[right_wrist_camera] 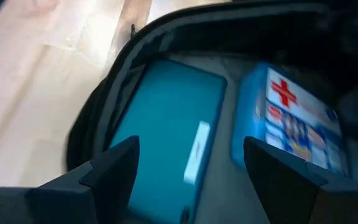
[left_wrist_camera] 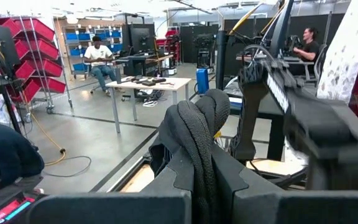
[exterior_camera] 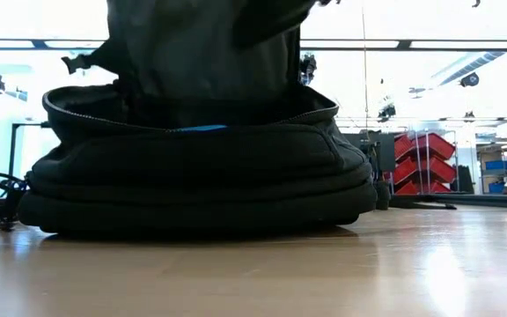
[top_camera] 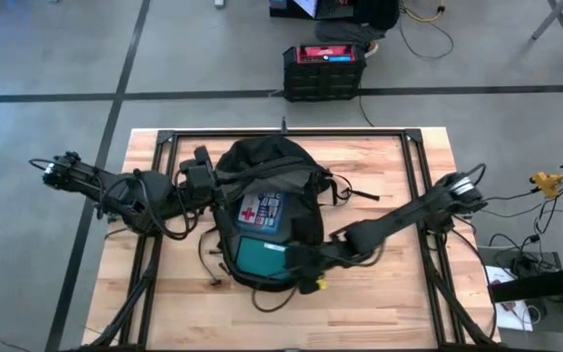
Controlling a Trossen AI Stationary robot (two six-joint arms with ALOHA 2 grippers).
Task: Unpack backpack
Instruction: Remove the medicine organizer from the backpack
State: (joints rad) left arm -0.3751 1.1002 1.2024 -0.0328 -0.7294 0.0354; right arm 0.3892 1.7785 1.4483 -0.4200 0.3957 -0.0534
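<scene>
Spread wide, the right gripper is hovered over the teal case inside the opened backpack at mid-table, its strap pinched by the left gripper; descent and closing are judged next

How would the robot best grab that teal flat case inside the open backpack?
Probably from above at a slant, the way the right claw hangs open over it. The teal case lies flat in the backpack, so I would pinch it across its narrow width. Its side toward the first-aid box leaves a small gap for one finger.
</scene>
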